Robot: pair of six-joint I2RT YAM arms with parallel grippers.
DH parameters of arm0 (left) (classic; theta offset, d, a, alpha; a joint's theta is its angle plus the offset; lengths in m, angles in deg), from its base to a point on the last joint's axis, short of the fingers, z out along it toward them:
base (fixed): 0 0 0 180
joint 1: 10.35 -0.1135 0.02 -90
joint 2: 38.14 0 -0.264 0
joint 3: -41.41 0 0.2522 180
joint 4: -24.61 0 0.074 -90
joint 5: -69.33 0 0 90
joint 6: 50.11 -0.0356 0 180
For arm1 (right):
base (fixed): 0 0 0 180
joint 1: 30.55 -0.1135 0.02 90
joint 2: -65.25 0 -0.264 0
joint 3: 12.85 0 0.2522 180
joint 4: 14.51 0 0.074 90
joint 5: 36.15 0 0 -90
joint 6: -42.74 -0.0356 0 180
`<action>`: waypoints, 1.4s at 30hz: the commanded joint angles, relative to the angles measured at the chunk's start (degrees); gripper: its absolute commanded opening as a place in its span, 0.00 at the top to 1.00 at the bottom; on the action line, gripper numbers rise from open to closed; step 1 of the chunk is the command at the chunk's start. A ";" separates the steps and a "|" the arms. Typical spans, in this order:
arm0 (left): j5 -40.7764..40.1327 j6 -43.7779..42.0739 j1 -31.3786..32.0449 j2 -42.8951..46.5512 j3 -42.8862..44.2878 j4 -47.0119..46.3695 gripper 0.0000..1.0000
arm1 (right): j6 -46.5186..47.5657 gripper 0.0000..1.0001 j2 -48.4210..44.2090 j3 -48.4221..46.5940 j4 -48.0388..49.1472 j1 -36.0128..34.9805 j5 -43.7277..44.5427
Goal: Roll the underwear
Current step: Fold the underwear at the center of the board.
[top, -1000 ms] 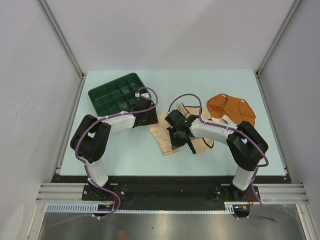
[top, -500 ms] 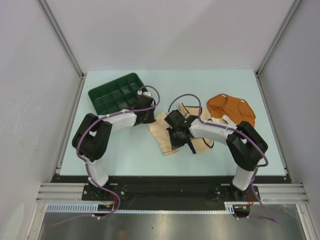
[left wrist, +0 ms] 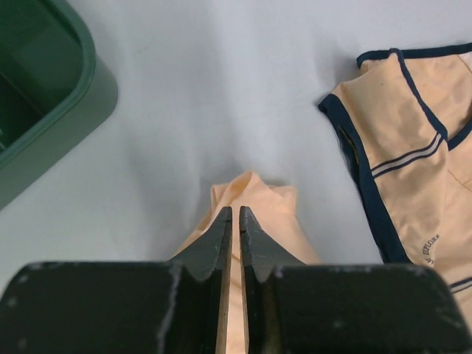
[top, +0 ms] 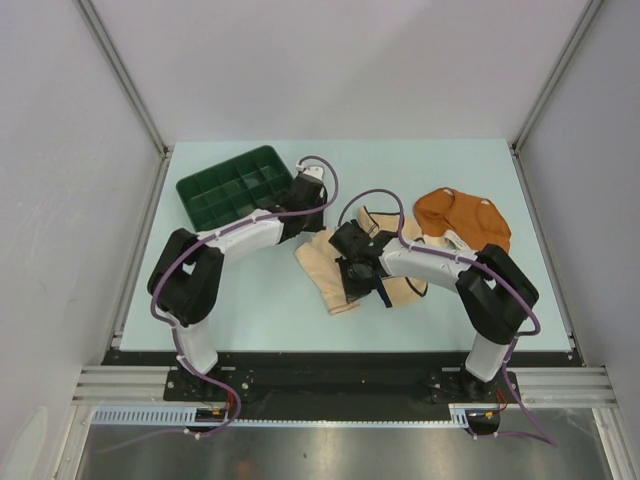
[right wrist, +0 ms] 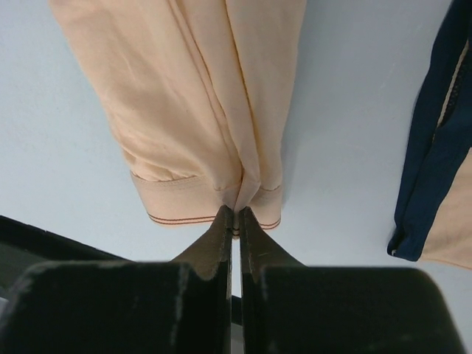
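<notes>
At far left, dark green tray (top: 232, 185), unused. Mid-tabletop (top: 250, 300), pale peach underwear (top: 318, 262), under the empty left gripper at one end and clamped at the banded hem by the right gripper (right wrist: 232, 214), probably to keep it steady for rolling. Further right, cream pair (left wrist: 413, 147), its print too small to read. Rightmost, rust-orange pair (top: 462, 218).

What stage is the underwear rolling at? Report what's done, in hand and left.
Done: nothing is rolled yet. In hand: the pale peach cloth garment lies unrolled, with the left gripper empty above one end and the right gripper pinching its banded hem. Left: rolling it, then the cream garment with dark trim and the rust-orange garment, both lying spread on the table.
</notes>
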 commanded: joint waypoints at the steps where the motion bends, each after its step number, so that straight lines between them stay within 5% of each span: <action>1: -2.04 -3.38 1.02 -2.30 3.86 2.35 0.87 | -1.06 1.00 -3.65 -0.25 -2.12 -0.40 1.69; 13: 1.48 5.14 1.20 2.36 -3.96 5.52 0.53 | -1.15 1.00 -3.30 -0.25 -2.29 -0.49 1.69; 27: 0.95 6.29 1.20 0.69 -6.42 2.09 0.50 | -1.06 1.00 -2.95 -0.25 -1.85 -0.84 1.61; 33: 2.18 5.75 1.20 1.39 -7.12 3.15 0.60 | -1.06 1.00 -2.86 -0.25 -1.68 -1.02 1.52; 42: 0.69 6.02 1.20 4.12 -8.79 4.03 0.45 | -1.14 1.00 -2.95 -0.25 -1.76 -1.28 1.52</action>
